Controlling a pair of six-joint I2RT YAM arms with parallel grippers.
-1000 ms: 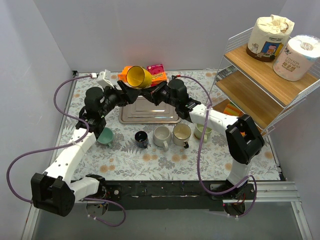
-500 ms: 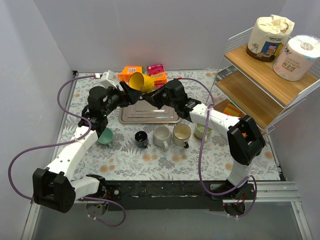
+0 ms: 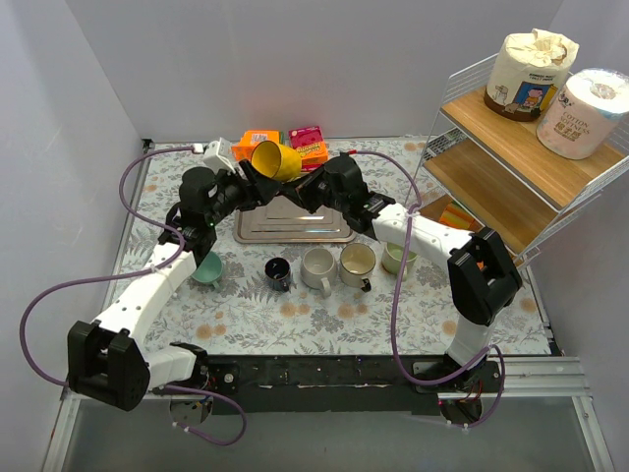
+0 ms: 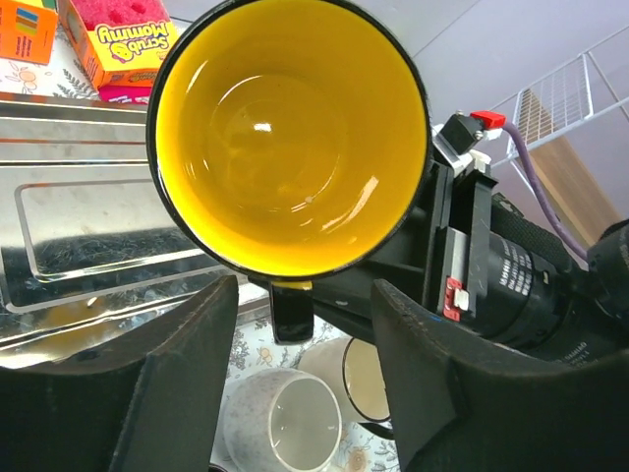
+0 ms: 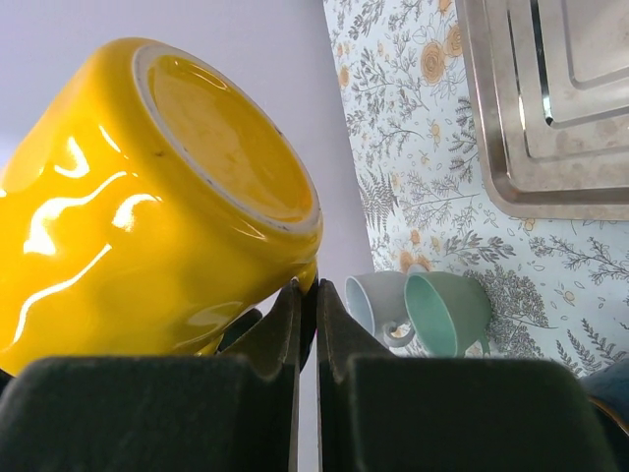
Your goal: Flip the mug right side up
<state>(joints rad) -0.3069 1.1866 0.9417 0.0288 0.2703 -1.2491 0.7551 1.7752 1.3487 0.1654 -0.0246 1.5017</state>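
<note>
The right pincer point(image 5: 307, 293) is clamped shut at the lower side of the yellow mug point(image 3: 275, 160). The mug is held aloft and tilted above the metal tray point(image 3: 295, 228), its mouth turned toward the left pincer point(image 4: 303, 285). That pincer is held open, its fingers point(image 4: 187, 383) spread below the rim without touching. A row of cups point(image 3: 316, 267) is set on the counter point(image 3: 295, 320).

A glossy yellow mug point(image 3: 275, 160) with a dark rim hangs tilted on its side above the metal tray point(image 3: 295, 234), mouth facing left.
</note>
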